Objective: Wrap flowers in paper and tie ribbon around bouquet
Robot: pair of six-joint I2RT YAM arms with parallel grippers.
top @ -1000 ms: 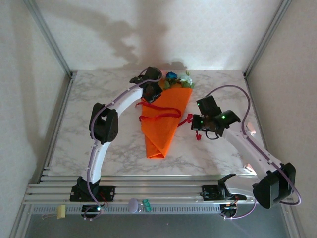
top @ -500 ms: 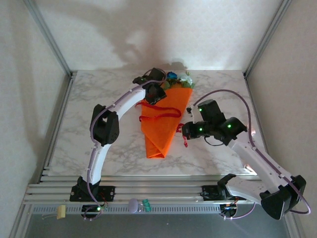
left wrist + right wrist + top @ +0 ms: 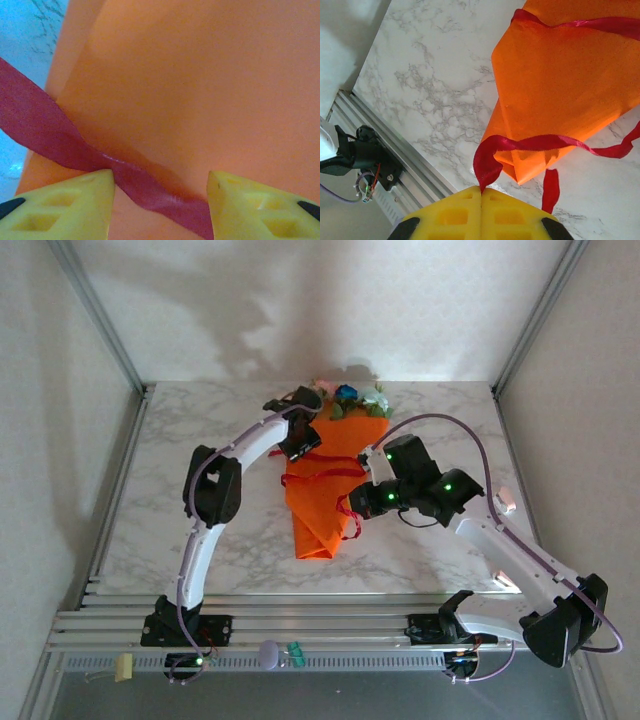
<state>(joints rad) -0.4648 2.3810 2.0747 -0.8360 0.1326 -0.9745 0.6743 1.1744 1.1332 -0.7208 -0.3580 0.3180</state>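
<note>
Ribbon pinched in right gripper, lower centre of frame.
Left gripper spread (ribbon crossing between its fingers) over the orange bouquet.

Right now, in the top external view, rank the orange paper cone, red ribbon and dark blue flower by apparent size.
Largest to smallest: orange paper cone; red ribbon, long but thin; dark blue flower.

Bouquet lies mid-desk, tip toward the near edge, wide end toward the far wall, where the flowers stick out. Ribbon crosses over the paper and trails off its right side onto the desk. Left gripper sits over the cone's far-left part, astride the ribbon. Right gripper is just right of the cone, ribbon at its tips.
</note>
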